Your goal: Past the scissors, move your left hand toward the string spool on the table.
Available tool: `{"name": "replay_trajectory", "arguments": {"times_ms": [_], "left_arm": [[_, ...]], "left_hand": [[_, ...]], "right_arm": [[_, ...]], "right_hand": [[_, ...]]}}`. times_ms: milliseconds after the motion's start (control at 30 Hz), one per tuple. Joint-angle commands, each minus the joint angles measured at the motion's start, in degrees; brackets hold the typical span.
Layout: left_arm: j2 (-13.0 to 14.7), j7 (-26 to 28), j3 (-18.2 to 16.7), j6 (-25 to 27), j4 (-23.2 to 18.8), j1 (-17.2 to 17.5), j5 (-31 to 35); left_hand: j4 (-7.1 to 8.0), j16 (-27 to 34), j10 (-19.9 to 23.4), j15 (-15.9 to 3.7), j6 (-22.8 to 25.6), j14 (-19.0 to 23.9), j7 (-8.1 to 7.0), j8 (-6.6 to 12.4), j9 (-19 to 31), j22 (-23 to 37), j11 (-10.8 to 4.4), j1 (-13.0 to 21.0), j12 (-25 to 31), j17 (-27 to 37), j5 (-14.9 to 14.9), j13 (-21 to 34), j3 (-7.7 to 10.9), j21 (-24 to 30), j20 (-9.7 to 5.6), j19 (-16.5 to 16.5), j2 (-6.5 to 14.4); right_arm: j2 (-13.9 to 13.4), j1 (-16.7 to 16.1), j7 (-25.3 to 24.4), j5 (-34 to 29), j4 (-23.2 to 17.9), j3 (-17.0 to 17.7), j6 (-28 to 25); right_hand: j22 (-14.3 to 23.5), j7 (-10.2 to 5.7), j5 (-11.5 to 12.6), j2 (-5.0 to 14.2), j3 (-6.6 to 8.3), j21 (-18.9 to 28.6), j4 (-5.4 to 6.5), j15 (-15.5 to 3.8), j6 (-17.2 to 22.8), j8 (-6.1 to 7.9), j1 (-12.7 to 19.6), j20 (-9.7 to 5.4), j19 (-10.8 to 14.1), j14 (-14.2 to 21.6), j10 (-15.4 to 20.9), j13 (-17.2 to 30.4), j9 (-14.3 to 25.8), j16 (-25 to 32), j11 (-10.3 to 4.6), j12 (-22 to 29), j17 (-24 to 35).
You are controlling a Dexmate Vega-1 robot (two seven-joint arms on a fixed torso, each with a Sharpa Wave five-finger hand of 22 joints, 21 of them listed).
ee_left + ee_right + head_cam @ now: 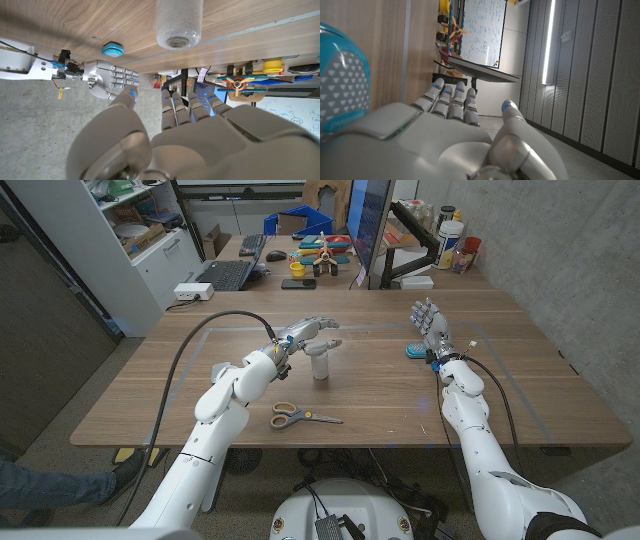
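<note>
The white cylindrical string spool [320, 365] stands upright near the middle of the wooden table [380, 395]. The left hand [308, 332] is just behind and beside it, fingers spread and holding nothing; the head view does not settle whether the thumb touches the spool top. In the left wrist view the spool [178, 22] sits apart from the fingertips [176, 97]. The orange-handled metal scissors [300, 416] lie closed near the front edge, beside the left forearm and well clear of the spool. Bare wood surrounds the spool on its front and right sides.

The right hand [429, 323] stands at the right, fingers extended and spread, empty. A small teal round object [416, 350] lies on the table below it, with a gap between them. In the right wrist view this object [342, 80] is cropped and blurred.
</note>
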Motion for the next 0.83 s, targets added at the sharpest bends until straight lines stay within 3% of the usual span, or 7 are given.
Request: {"name": "replay_trajectory", "arguments": {"times_ms": [33, 833], "left_arm": [[0.37, -0.89, 0.99, 0.35, 0.88, -0.67, 0.44], [0.38, -1.02, 2.36, 1.0, 2.4, -1.73, 1.16]], "left_hand": [[-0.3, 0.34, 0.3, 0.21, 0.66, 0.55, 0.22, 0.44, 0.28, 0.32, -0.1, 0.57, 0.56, 0.25, -0.21, 0.18, 0.03, -0.13, 0.56, 0.02, -0.12], [-0.31, 0.3, 0.37, 0.38, 1.22, 0.79, 0.21, 0.41, 0.28, 0.34, -0.03, 0.6, 0.38, 0.29, -0.25, 0.23, 0.02, -0.35, 0.61, 0.05, -0.06]], "right_arm": [[-0.12, 0.1, -0.09, -0.13, -0.28, -0.05, -0.04], [-0.61, 1.51, 0.36, -0.13, 1.78, 0.26, 0.56]], "right_hand": [[0.27, -0.01, 0.35, -0.02, -0.01, -0.05, -0.28, -0.1, 0.53, -0.13, -0.41, 0.03, 0.54, 0.37, 0.65, 0.33, 0.26, -0.11, 0.02, -0.06, 0.18], [0.29, -0.05, 0.35, 0.01, -0.01, -0.42, -0.26, -0.1, 0.61, -0.13, -0.51, -0.03, 0.7, 0.48, 0.76, 0.33, 0.27, -0.11, -0.06, -0.06, 0.2]]}}
